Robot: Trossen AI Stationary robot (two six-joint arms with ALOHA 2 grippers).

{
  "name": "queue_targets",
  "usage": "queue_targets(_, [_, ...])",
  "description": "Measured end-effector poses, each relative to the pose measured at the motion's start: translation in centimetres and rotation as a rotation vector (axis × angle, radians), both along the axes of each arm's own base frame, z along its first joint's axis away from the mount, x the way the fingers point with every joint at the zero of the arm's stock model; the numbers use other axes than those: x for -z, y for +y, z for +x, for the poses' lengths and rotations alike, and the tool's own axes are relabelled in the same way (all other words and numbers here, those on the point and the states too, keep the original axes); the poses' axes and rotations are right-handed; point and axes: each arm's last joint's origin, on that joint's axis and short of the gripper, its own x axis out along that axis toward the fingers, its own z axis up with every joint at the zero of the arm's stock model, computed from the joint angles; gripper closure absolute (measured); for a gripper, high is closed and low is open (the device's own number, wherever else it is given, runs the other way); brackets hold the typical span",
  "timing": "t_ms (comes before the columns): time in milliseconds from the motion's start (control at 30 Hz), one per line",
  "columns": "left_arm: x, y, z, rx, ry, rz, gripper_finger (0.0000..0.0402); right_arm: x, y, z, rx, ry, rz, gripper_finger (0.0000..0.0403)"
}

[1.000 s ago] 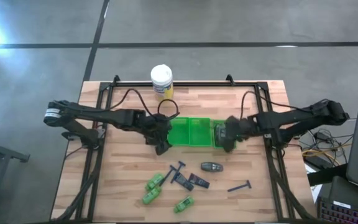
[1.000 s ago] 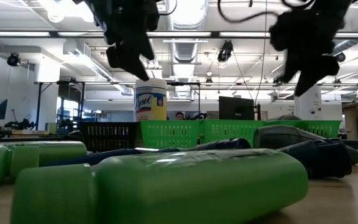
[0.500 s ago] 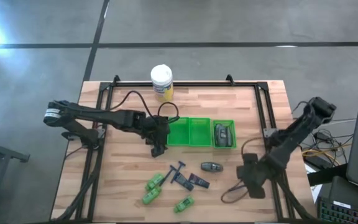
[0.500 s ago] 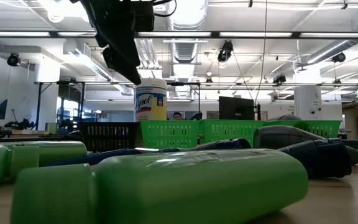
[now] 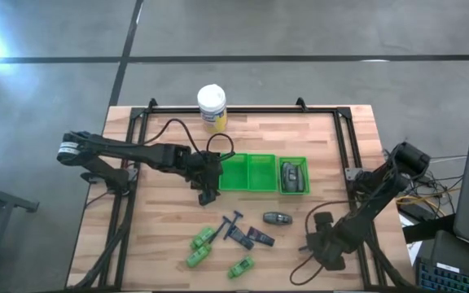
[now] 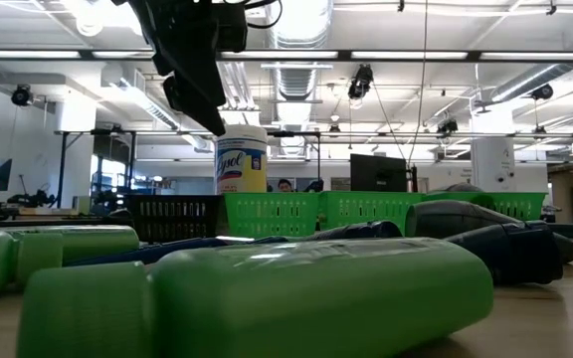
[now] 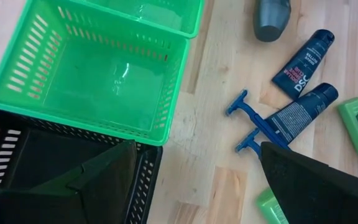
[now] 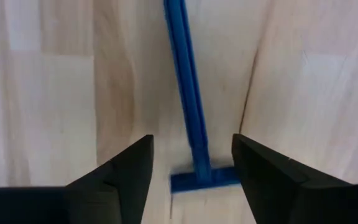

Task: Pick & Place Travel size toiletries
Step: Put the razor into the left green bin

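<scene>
The toiletries lie near the table's near edge: green bottles (image 5: 203,238), blue razors (image 5: 233,221), dark packets (image 5: 259,237) and a grey tube (image 5: 278,217). More grey pieces rest in the right compartment (image 5: 292,175) of the green bin. My right gripper (image 5: 320,244) is open and low over a lone blue razor (image 8: 188,106). Its fingers stand on either side of the razor's head end (image 8: 201,177), apart from it. My left gripper (image 7: 197,186) is open above the black bin (image 7: 17,155), beside the green bin (image 7: 98,74).
A yellow jar with a white lid (image 5: 212,106) stands at the far edge. The green bin (image 5: 251,172) sits mid-table, with the black bin at its left end. A green bottle (image 6: 267,298) fills the foreground of the low view. Bare wood lies left of the bottles.
My right gripper has swung from above the green bin's right compartment toward the table's near right corner. It has come down over the lone blue razor. The grey pieces in that compartment, covered by the gripper before, now show. My left gripper has kept its place.
</scene>
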Motion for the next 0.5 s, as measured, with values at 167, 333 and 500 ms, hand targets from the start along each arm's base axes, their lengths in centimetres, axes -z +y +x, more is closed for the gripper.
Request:
queue_targets(167, [0.0, 0.0, 0.0, -0.002, 0.000, -0.001, 0.0055, 0.3, 0.4, 0.6, 0.008, -0.075, 0.001, 0.0228])
queue_targets(333, [0.0, 0.0, 0.0, -0.016, 0.001, -0.011, 0.0055, 1.1, 0.5, 0.8, -0.001, -0.056, -0.026, 0.0279])
queue_targets(500, [0.0, -0.1, 0.0, -0.007, 0.001, -0.006, 0.0055, 1.1, 0.3, 0.9, -0.003, -0.037, -0.020, 0.0349])
